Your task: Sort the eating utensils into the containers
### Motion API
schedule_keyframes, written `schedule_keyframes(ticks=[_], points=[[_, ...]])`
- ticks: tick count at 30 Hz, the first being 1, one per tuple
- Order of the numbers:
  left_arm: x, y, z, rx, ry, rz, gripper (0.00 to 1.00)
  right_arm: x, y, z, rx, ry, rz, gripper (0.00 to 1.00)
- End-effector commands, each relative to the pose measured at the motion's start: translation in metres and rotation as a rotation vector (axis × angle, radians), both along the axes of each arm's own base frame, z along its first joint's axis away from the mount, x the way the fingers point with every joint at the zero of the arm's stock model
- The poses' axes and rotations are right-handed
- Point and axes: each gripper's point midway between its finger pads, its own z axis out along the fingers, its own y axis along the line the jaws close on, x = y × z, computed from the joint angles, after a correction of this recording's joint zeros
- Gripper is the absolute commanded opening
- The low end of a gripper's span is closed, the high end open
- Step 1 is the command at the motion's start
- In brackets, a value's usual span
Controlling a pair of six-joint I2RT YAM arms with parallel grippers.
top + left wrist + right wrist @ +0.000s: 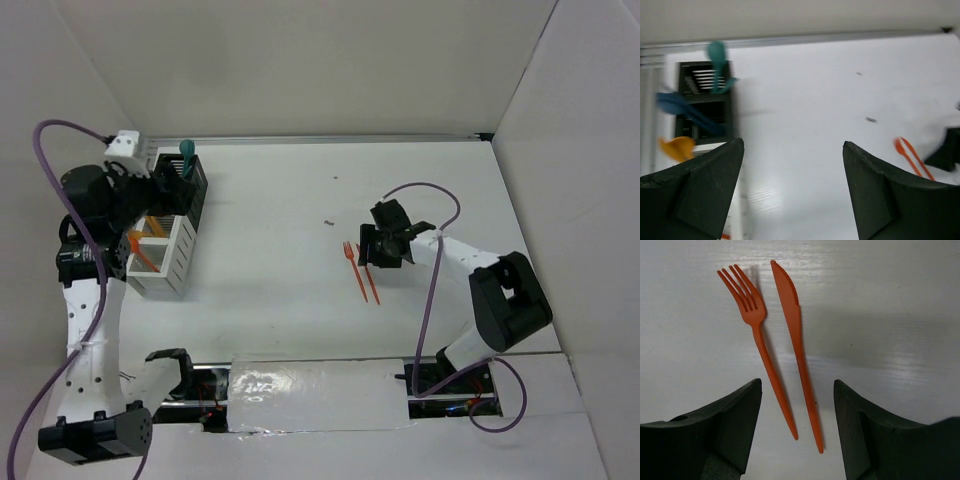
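Note:
An orange fork (757, 335) and an orange knife (797, 340) lie side by side on the white table, right of centre in the top view, fork (350, 258) left of knife (369, 280). My right gripper (797, 385) is open, low over their handle ends, with both handles between its fingers and touching neither. At the far left stand the containers: a black bin (188, 190) holding a teal utensil (717, 55) and a dark blue one (682, 110), and a white bin (170, 260) with orange utensils (148, 238). My left gripper (792, 145) hangs open and empty beside these bins.
The white mount of my left gripper is at the back left corner. White walls close the table at the back and both sides. A taped strip (310, 385) runs along the near edge between the arm bases. Small dark specks (329, 222) lie mid-table.

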Motion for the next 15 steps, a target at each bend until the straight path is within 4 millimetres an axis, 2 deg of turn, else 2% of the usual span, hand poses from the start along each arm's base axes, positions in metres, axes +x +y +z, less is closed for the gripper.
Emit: schedule_keyframes(ticks=[1,2,3,5,6,7,10,11,13,15], points=[[-0.008,-0.068,-0.01,-0.099,0.054,-0.279,0.92,0.008,0.007,-0.007,-0.018,-0.036,0.032,0.65],[-0.005,-0.069,-0.016,-0.117,0.072,-0.288,0.92,0.008,0.006,-0.01,-0.033,-0.036,0.032,0.63],[-0.01,-0.094,-0.019,-0.138,0.093,-0.369,0.92,0.004,0.005,-0.016,-0.05,-0.024,0.034,0.59],[-0.014,-0.112,-0.021,-0.151,0.105,-0.425,0.93,0.006,0.005,-0.016,-0.049,-0.032,0.038,0.58],[-0.013,-0.11,-0.025,-0.154,0.115,-0.41,0.93,0.002,0.004,-0.02,-0.056,-0.02,0.043,0.57],[-0.017,-0.126,-0.025,-0.151,0.117,-0.458,0.93,0.002,0.003,-0.023,-0.062,-0.012,0.046,0.54],[-0.015,-0.134,-0.034,-0.137,0.14,-0.47,0.93,-0.003,0.002,-0.031,-0.083,0.005,0.055,0.47],[-0.019,-0.145,-0.037,-0.13,0.154,-0.497,0.93,-0.004,0.003,-0.033,-0.086,0.01,0.059,0.46],[-0.021,-0.153,-0.041,-0.119,0.169,-0.512,0.93,-0.005,0.002,-0.038,-0.1,0.022,0.059,0.42],[-0.024,-0.159,-0.047,-0.113,0.192,-0.52,0.93,-0.006,0.002,-0.041,-0.108,0.027,0.047,0.41]])
